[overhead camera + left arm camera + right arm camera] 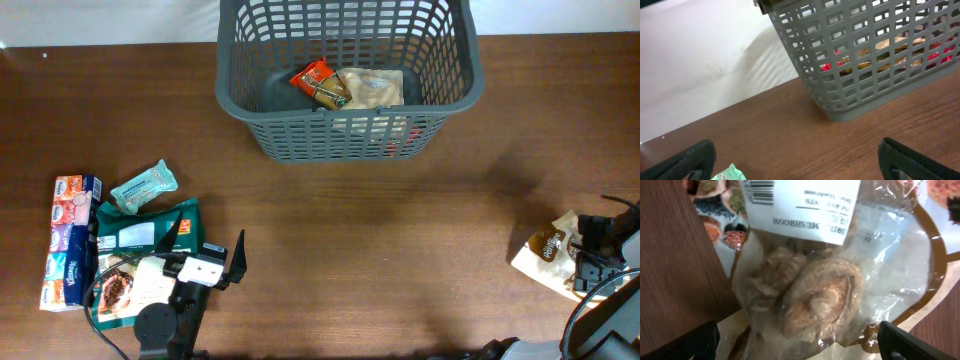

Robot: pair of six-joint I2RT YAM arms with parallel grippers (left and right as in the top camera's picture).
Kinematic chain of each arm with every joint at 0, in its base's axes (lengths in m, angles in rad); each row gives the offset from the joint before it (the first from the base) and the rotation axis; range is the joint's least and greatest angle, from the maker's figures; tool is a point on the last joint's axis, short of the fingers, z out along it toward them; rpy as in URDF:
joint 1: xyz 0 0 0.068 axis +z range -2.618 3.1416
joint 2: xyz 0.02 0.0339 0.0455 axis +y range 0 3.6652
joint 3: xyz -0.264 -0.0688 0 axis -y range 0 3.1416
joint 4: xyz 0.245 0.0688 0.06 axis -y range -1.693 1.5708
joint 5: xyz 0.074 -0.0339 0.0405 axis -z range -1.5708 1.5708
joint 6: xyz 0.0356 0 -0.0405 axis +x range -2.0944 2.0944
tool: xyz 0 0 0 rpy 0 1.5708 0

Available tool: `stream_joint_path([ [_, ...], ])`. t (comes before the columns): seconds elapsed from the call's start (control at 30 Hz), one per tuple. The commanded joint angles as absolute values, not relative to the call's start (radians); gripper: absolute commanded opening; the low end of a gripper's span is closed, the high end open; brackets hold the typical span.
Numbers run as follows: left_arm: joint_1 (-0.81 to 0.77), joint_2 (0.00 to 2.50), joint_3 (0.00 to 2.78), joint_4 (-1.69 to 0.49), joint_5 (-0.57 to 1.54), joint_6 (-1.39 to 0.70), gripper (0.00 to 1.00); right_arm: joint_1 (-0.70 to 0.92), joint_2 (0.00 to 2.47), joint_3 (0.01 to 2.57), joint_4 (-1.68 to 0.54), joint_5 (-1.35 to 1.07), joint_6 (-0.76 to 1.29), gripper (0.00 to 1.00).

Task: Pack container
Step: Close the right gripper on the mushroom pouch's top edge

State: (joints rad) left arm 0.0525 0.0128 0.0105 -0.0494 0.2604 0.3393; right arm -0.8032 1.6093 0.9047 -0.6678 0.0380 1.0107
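Observation:
The dark grey lattice container (345,135) stands at the back middle of the table, with an orange packet (320,83) and a clear pale packet (375,88) inside. It also shows in the left wrist view (865,65). My left gripper (205,262) is open and empty at the front left, next to a pile of packets; its fingers straddle bare wood (797,162). My right gripper (600,262) is open at the right edge, right above a bag of dried mushrooms (815,290), its fingers (797,342) on either side of the bag.
At the front left lie a mint-green packet (143,186), a dark green bag (150,228) with a food picture printed on it (125,290) and a stack of tissue packs (72,240). The mushroom bag is a white and brown printed packet (548,248) with a clear window.

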Motion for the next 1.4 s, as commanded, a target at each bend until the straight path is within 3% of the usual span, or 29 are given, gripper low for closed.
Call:
stream_joint_path([
  [0.0, 0.048, 0.006, 0.009, -0.057, 0.257, 0.329, 0.99, -0.799, 1.619, 0.899, -0.693, 0.101, 1.049, 0.99],
  [0.8, 0.048, 0.006, 0.009, -0.057, 0.257, 0.329, 0.99, -0.799, 1.650, 0.880, -0.724, 0.176, 1.082, 1.00],
  [0.87, 0.048, 0.006, 0.009, -0.057, 0.257, 0.329, 0.99, -0.799, 1.650, 0.880, -0.720, 0.172, 1.082, 0.90],
  [1.07, 0.048, 0.006, 0.009, -0.057, 0.257, 0.329, 0.99, -0.799, 1.650, 0.880, -0.719, 0.169, 1.082, 0.24],
  [1.1, 0.048, 0.006, 0.009, -0.057, 0.257, 0.329, 0.99, -0.799, 1.650, 0.880, -0.719, 0.169, 1.082, 0.18],
  [1.2, 0.048, 0.006, 0.009, -0.057, 0.257, 0.329, 0.99, -0.799, 1.650, 0.880, -0.719, 0.169, 1.082, 0.05],
  [1.37, 0.048, 0.006, 0.009, -0.057, 0.257, 0.329, 0.99, -0.799, 1.650, 0.880, -0.719, 0.160, 1.078, 0.04],
])
